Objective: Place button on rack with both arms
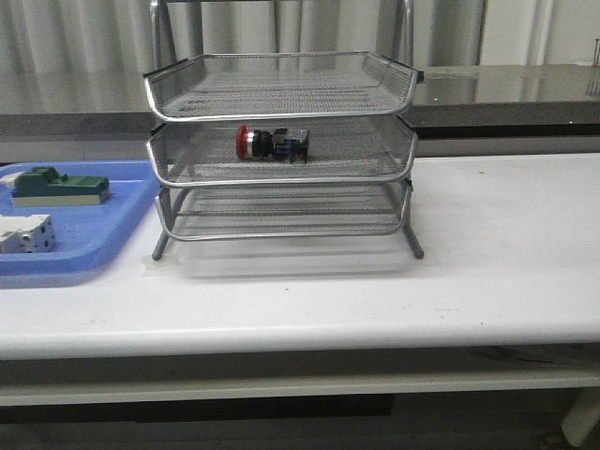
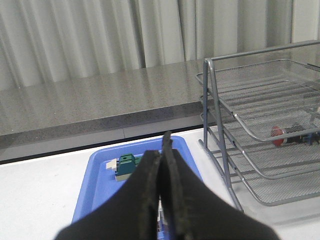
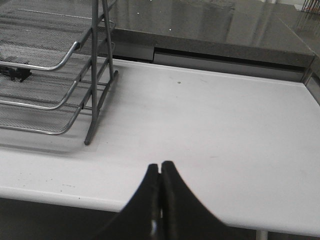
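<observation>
Button (image 1: 271, 142) lies on its side in middle tier of rack (image 1: 281, 98), red head to left; left gripper (image 2: 163, 150) jaws pressed together, empty, above blue tray (image 2: 95, 175); right gripper (image 3: 160, 172) jaws closed too, empty, over table (image 3: 215, 120) right of rack.

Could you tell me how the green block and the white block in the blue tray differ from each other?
The green block is dark green on a pale base, while the white block is white all over. The green block lies farther back in the blue tray, the white block nearer the front. The green block is fully in the front view; the white block is cut off by its left edge. Both rest in the same tray, apart from each other.
</observation>
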`<state>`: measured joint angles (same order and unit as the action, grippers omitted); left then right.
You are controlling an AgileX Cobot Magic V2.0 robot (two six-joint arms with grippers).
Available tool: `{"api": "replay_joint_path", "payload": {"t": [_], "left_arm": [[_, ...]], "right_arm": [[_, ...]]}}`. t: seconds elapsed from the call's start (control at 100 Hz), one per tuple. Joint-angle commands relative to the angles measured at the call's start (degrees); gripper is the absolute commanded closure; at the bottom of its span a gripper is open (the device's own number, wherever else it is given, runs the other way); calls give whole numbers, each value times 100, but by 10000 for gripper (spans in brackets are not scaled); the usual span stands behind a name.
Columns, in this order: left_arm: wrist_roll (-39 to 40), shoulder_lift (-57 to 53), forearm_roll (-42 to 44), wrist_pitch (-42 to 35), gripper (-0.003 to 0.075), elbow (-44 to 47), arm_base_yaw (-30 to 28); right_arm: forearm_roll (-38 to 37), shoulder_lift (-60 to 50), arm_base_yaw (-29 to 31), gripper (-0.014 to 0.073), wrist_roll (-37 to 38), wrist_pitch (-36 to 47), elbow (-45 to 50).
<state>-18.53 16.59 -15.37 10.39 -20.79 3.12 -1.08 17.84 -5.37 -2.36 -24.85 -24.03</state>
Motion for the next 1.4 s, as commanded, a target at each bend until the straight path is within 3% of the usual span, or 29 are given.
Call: {"api": "replay_joint_path", "payload": {"t": [0.0, 0.38, 0.66, 1.39], "left_arm": [[55, 32, -76, -472, 741, -150, -11], [55, 32, -76, -472, 741, -150, -11], [55, 32, -76, -472, 741, -150, -11], [55, 32, -76, -472, 741, -150, -11]], "right_arm": [[-162, -13, 38, 659, -1, 466, -51], [-163, -1137, 38, 659, 236, 1845, 1485], [-163, -1792, 38, 659, 556, 2419, 2559], [-163, -1913, 38, 659, 556, 2257, 2560]]}}
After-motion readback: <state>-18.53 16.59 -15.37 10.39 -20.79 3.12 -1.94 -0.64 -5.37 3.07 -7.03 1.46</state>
